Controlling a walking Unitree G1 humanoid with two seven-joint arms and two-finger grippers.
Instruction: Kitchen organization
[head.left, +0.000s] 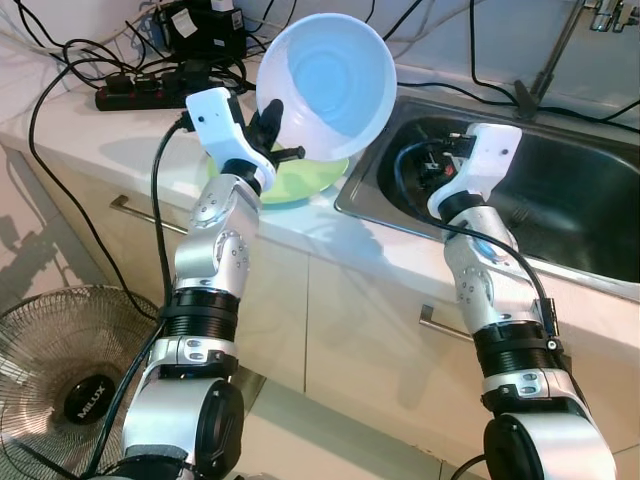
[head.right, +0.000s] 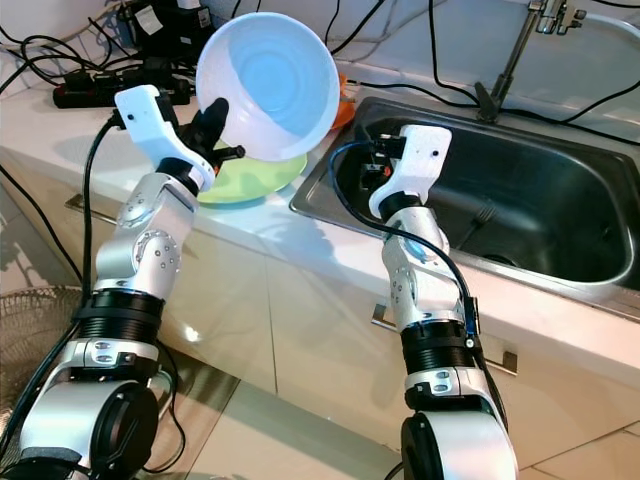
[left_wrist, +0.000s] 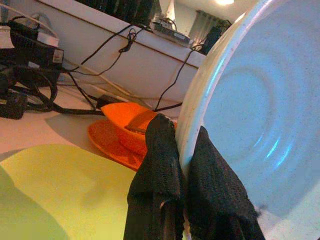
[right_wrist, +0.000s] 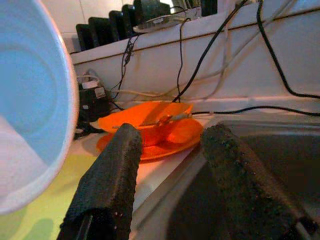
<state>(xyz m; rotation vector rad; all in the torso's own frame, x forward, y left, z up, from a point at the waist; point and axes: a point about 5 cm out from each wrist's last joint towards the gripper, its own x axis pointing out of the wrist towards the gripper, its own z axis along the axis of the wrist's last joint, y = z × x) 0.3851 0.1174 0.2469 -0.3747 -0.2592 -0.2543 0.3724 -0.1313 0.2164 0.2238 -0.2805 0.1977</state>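
Left gripper (left_wrist: 182, 172) pinches glossy round white bowl (head.left: 330, 85); wrist views add orange dishes (right_wrist: 150, 131); right gripper (right_wrist: 172, 170) wide at sink's (head.left: 560, 200) 9 o'clock.

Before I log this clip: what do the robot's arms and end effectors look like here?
Both arms are jointed silver metal with black rings and dark lower segments. Each wrist carries a white plastic housing. A black cable runs along the left arm and another loops off the right arm. The left end effector and right end effector each have two long black fingers with a rough, textured surface.
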